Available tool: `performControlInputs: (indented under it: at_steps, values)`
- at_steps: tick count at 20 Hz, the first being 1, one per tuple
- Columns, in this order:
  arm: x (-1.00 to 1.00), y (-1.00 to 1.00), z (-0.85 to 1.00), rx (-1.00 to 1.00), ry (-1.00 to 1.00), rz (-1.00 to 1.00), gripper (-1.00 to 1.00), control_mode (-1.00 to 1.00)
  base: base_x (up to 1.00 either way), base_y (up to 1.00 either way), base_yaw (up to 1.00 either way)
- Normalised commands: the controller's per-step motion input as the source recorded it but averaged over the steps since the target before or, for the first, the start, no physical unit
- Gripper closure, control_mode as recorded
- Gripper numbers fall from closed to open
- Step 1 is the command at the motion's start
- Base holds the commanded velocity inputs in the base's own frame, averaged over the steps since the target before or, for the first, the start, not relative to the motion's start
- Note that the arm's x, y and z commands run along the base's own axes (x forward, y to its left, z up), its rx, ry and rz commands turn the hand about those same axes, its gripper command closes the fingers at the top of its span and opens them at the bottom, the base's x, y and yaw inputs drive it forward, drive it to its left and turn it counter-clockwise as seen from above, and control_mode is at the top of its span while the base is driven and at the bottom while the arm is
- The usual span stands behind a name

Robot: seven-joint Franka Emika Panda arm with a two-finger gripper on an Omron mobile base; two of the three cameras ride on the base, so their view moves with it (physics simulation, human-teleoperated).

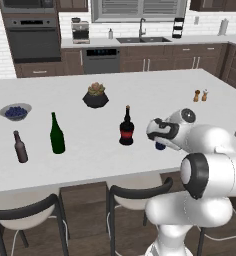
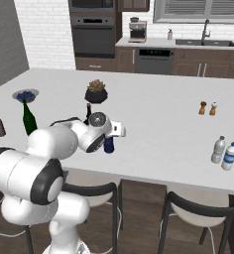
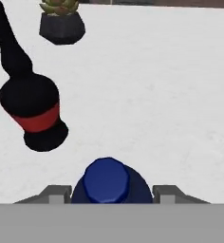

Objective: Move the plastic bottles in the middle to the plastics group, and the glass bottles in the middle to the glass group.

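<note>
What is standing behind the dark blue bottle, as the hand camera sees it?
Behind the dark blue bottle stand the red-labelled dark bottle and, farther back, a potted plant on the white counter. The blue bottle's lower body is covered, so its base cannot be seen.

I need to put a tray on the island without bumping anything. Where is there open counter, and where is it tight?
Widest bare stretch: between the salt and pepper shakers and the potted succulent. More lies ahead of the two water bottles. Tight: around the red-labelled bottle and the dark blue bottle, which sits between the fingers, and by the green bottle and brown bottle.
</note>
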Motion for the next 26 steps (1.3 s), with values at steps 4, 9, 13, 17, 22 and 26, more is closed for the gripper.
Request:
performControlInputs:
  at_steps: [4,9,13,17,22,26]
  values:
    - [0.03,-1.0,0.65,0.01,0.14,-0.27,1.0,-1.0,0.0,0.0,0.0]
    - [0.0,-1.0,0.39,0.04,0.13,-0.31,1.0,-1.0,0.0,0.0,0.0]
    - [-0.08,-1.0,0.04,0.12,0.06,-0.29,1.0,-1.0,0.0,0.0,0.0]
    - [-0.14,-1.0,-0.25,0.15,-0.02,-0.22,1.0,-1.0,0.0,0.0,0.0]
    - [-0.24,-1.0,-0.29,0.04,-0.12,-0.22,1.0,-1.0,0.0,0.0,0.0]
    - [-0.19,-1.0,-0.12,0.02,-0.04,-0.23,1.0,-1.0,0.0,0.0,0.0]
